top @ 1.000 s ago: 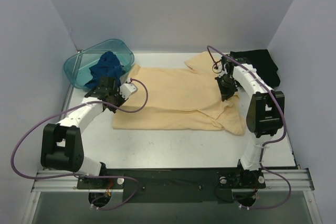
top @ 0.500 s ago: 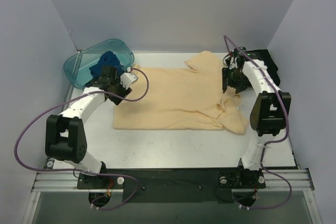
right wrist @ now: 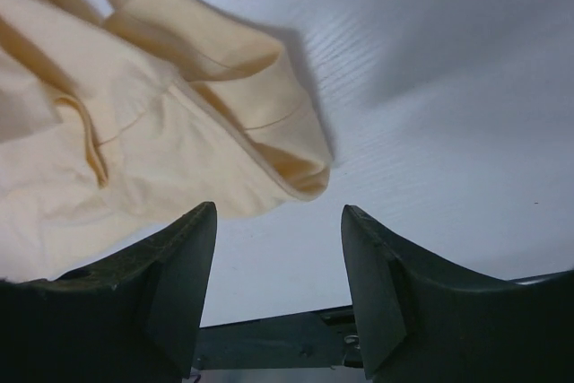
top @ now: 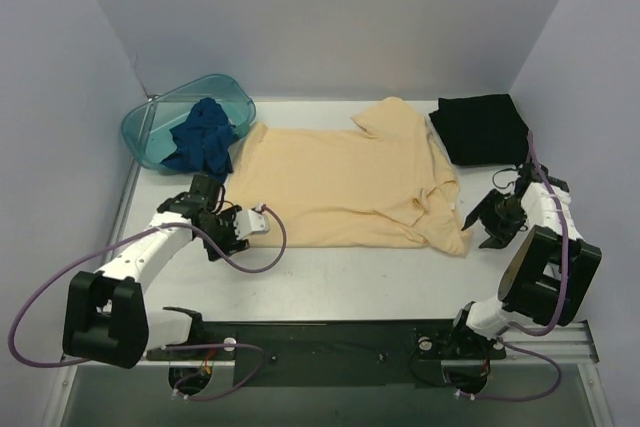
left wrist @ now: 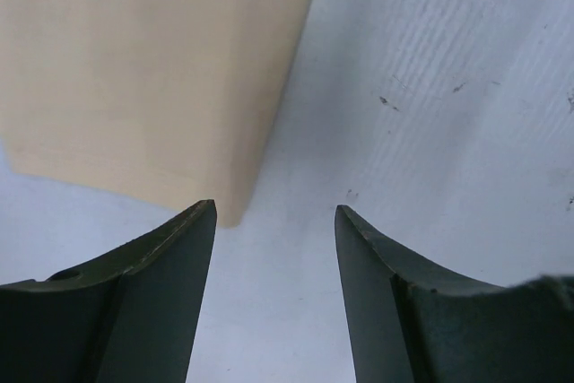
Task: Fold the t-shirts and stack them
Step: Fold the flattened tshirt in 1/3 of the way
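Pale yellow t-shirt (top: 340,182) lies centre frame on the smooth white bench (top: 350,277). It is soft matte knit, flat and roughly rectangular, and rumpled at the right end where a sleeve bunches. I read the left tool (left wrist: 275,213) as jaws apart and empty, just off the shirt's lower-left corner. Right tool (right wrist: 280,208) also stands apart and empty, by the puckered lower-right corner. Black t-shirt (top: 480,127) is folded square, upper right. Dark blue t-shirt (top: 203,134) is crumpled in the translucent teal basin (top: 150,122), upper left, its shape hard to read.
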`<state>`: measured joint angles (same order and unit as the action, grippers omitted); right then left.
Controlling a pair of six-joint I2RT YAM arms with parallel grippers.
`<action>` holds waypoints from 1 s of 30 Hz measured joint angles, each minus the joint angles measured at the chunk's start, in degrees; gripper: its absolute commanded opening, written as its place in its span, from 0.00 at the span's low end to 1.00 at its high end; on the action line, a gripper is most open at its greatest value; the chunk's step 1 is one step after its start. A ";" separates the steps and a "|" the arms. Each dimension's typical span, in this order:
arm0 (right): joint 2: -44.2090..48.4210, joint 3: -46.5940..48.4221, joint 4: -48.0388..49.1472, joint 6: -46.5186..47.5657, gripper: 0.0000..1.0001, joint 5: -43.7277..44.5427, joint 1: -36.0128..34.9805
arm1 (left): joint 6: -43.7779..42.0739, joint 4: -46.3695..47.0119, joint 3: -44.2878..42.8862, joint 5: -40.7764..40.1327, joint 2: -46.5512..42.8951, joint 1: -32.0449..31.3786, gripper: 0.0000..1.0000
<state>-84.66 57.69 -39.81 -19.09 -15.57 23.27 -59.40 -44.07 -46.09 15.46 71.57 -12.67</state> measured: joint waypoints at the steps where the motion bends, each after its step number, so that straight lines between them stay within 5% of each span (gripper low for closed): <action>1: -0.26 -1.88 0.92 -0.61 0.53 -0.72 0.85 | -1.09 0.59 1.97 -0.11 0.37 0.00 0.66; 7: -3.50 -7.17 6.75 -5.25 0.45 -4.04 3.98 | -4.44 8.94 8.35 -1.95 2.75 -0.28 0.65; 11: -6.62 -9.44 11.04 -8.00 0.31 -6.16 4.00 | -5.46 15.54 10.95 -2.82 2.51 -0.55 0.53; 13: -7.54 -10.64 12.26 -9.42 0.12 -7.26 4.09 | -5.75 19.23 12.00 -3.30 2.40 -0.72 0.34; 14: -7.58 -10.93 12.57 -9.88 0.00 -7.65 4.31 | -5.62 20.81 12.57 -3.54 2.36 -0.74 0.14; 15: -7.61 -11.23 13.27 -10.43 0.00 -8.00 4.63 | -5.81 22.62 13.40 -3.85 2.40 -0.76 0.01; 22: -7.58 -11.39 14.21 -10.84 0.00 -9.60 9.92 | -6.88 24.35 14.67 -5.29 1.92 -1.01 0.00; 30: 1.14 -11.28 9.51 -11.19 0.00 -8.17 14.75 | -7.13 1.29 8.48 -2.73 -7.08 -2.32 0.00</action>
<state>-83.53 46.41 -30.30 -30.28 -23.75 38.02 -66.52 -42.78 -37.60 12.73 64.49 -14.98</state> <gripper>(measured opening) 0.020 0.026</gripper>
